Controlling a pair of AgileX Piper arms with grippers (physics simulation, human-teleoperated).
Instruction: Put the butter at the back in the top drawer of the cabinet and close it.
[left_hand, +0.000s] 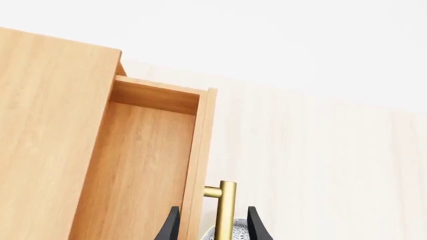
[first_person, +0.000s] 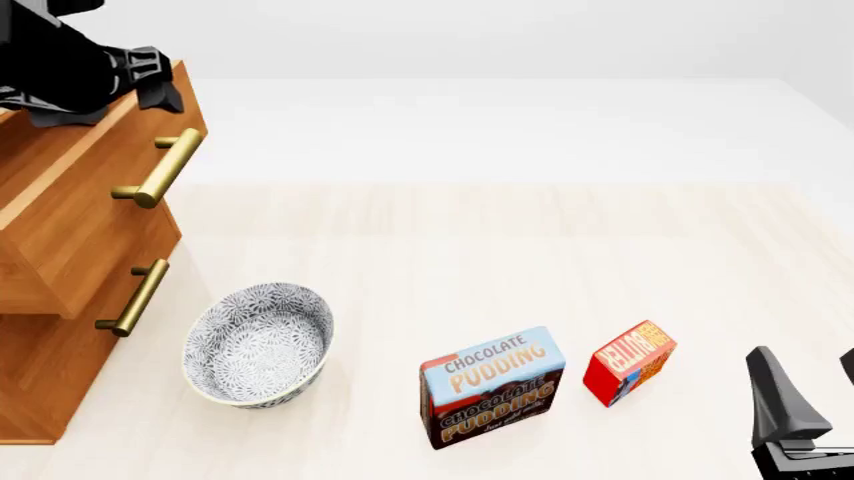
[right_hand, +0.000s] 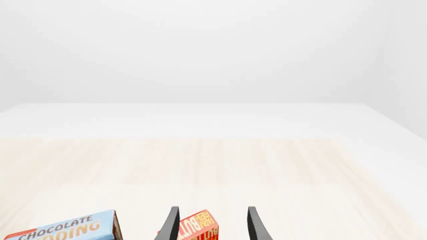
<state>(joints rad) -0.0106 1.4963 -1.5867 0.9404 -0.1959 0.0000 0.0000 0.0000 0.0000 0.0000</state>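
Note:
The butter (first_person: 630, 361), a small red and orange box, stands on the table right of the pudding box; it also shows low in the right wrist view as the butter (right_hand: 197, 229). My right gripper (first_person: 809, 392) hovers open near the table's front right, short of the butter. The cabinet (first_person: 54, 235) stands at the left with its top drawer (left_hand: 143, 165) pulled out and nothing inside. My left gripper (left_hand: 212, 227) is open above the drawer front, with the brass handle (left_hand: 227, 205) showing between its fingers. Whether they touch it I cannot tell.
A patterned grey bowl (first_person: 258, 343) sits in front of the cabinet. The blue and brown chocolate pudding box (first_person: 491, 385) stands between bowl and butter. The lower drawer handle (first_person: 134, 297) sticks out to the cabinet's right. The left arm (first_person: 74, 65) hangs over the cabinet top.

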